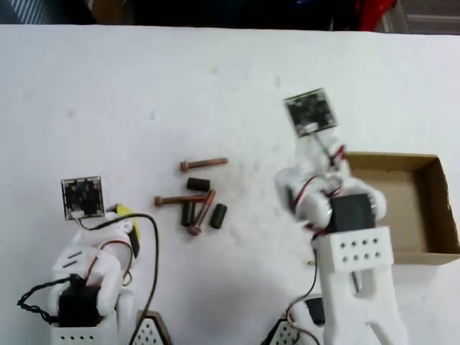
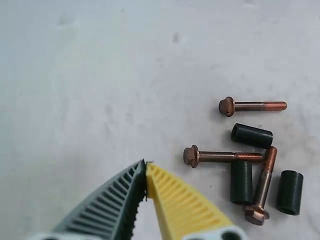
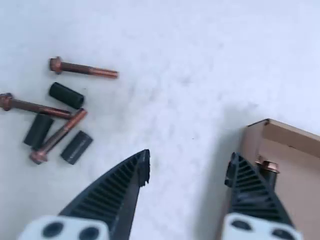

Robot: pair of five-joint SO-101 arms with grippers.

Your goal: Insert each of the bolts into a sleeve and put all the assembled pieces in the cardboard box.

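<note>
Three copper bolts and three black sleeves lie loose in a cluster on the white table. One bolt (image 1: 204,164) lies farthest back, a second bolt (image 1: 180,200) and a third bolt (image 1: 203,212) lie among the sleeves (image 1: 198,185). My left gripper (image 2: 145,167) is shut and empty, short of the nearest bolt (image 2: 222,156) and a sleeve (image 2: 241,181). My right gripper (image 3: 189,170) is open and empty over bare table, between the cluster (image 3: 60,125) and the cardboard box (image 3: 287,150). A copper bolt head (image 3: 270,165) shows inside the box, partly behind one finger.
The cardboard box (image 1: 431,208) sits at the table's right side, with the right arm (image 1: 338,208) beside its left wall. The left arm (image 1: 90,273) is at the front left. Bare table stretches behind and left of the parts.
</note>
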